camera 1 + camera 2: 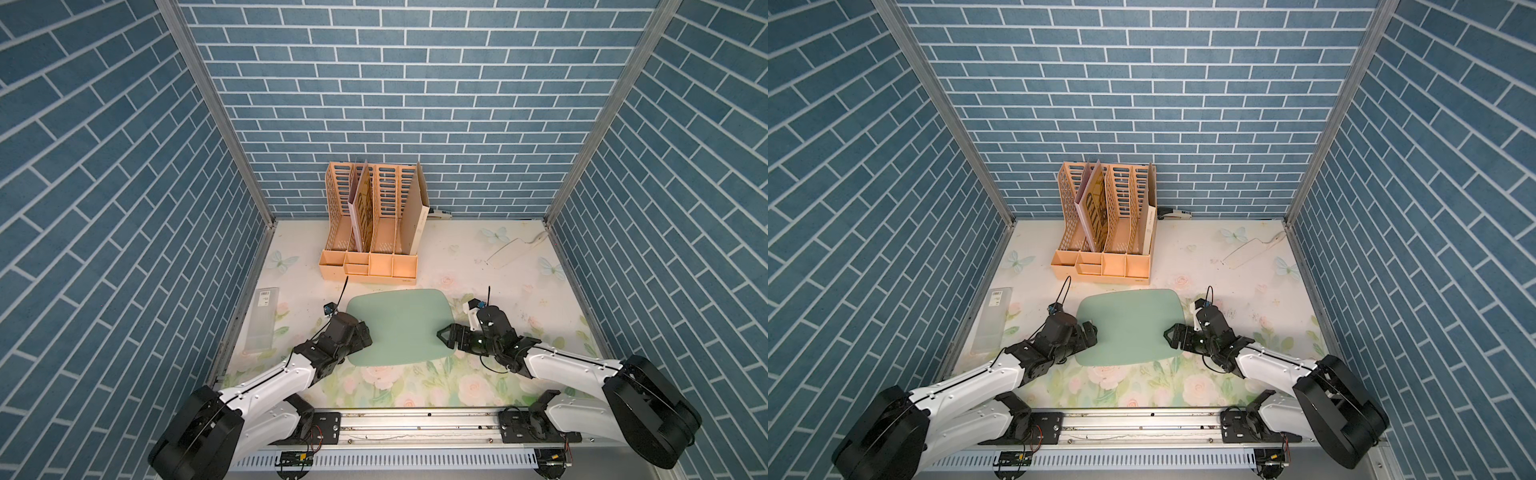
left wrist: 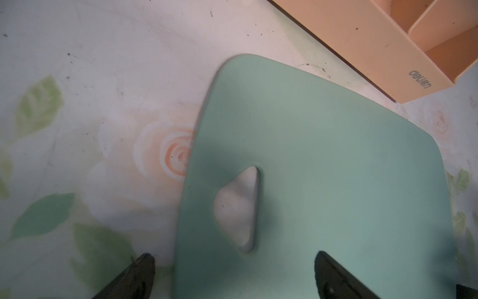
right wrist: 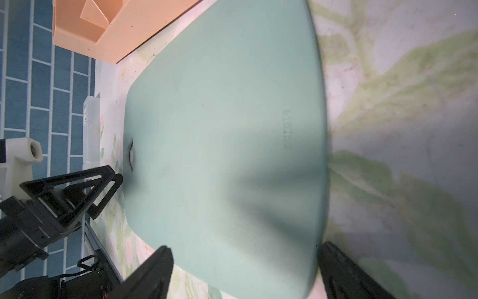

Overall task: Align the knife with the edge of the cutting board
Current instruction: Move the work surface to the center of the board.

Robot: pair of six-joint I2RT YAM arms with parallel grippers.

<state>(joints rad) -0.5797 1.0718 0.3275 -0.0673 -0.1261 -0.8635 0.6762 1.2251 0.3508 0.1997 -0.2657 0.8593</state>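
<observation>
Top views: cutting board [image 1: 399,326] lies flat mid-table on the floral cloth [image 1: 457,386], long axis running left to right. Knife [image 1: 514,248] is in the far right corner, lying flat on the cloth at a diagonal with its handle toward the right wall. It is well apart from the board and both arms, and not lined up with any board edge. Left gripper [image 1: 367,332] sits at the board's left short end, right gripper [image 1: 443,336] at its right short end. Left wrist view: fingers [image 2: 141,275] are spread wide, one over the cloth, one over the board, with the triangular hole [image 2: 239,207] just ahead of them and nothing clamped. Right wrist view: jaws also wide, board surface filling the gap, nothing pinched. I can't tell whether either claw touches the board. Peach file organizer [image 1: 368,232] stands just behind the board by the back wall. Grey flat box [image 1: 262,322] with a barcode label lies along the left wall.
</observation>
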